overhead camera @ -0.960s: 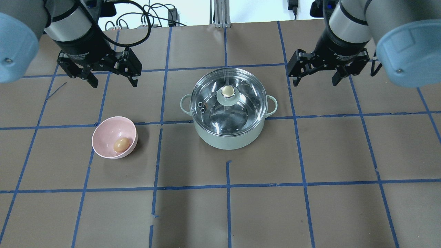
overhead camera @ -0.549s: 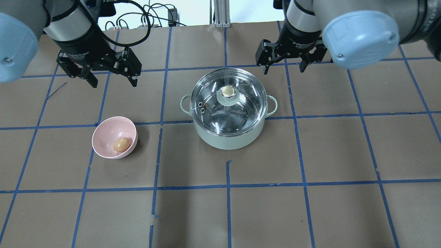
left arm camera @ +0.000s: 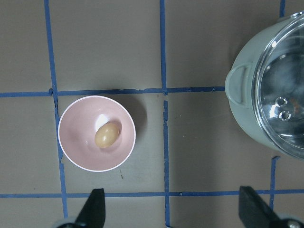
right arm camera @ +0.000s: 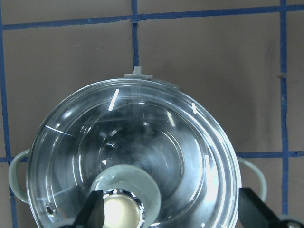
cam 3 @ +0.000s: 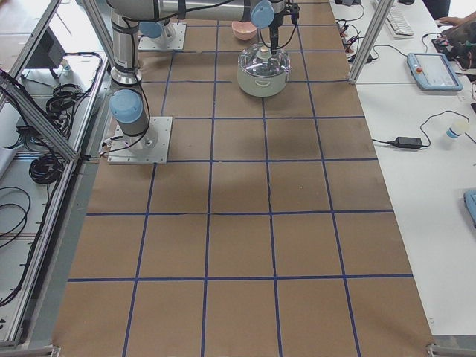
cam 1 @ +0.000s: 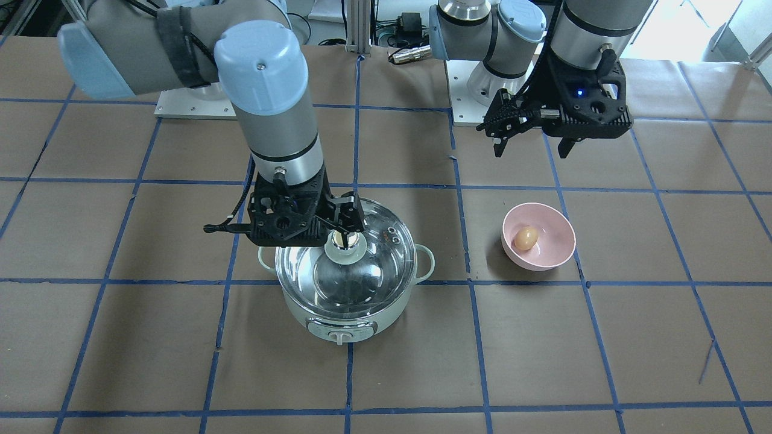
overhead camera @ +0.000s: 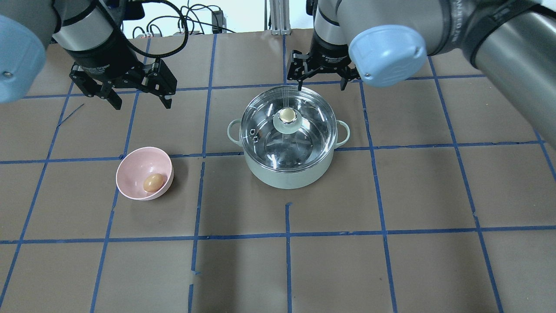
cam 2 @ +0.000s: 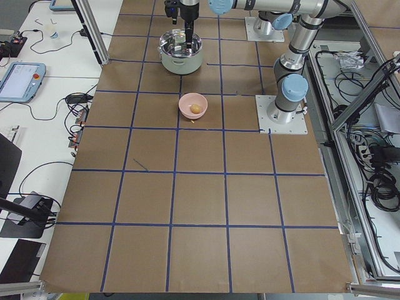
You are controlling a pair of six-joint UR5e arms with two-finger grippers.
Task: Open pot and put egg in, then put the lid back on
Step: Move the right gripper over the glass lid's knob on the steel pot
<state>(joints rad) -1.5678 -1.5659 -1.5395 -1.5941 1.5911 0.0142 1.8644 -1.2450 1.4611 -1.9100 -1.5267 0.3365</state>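
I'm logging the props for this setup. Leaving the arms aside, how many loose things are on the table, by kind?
mint-green pot: 1
glass lid, sitting on the pot: 1
brown egg, lying in the bowl: 1
pink bowl: 1
Total: 4

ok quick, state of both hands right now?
Left hand: open, empty.
Right hand: open, empty, over the lid, not gripping its knob.
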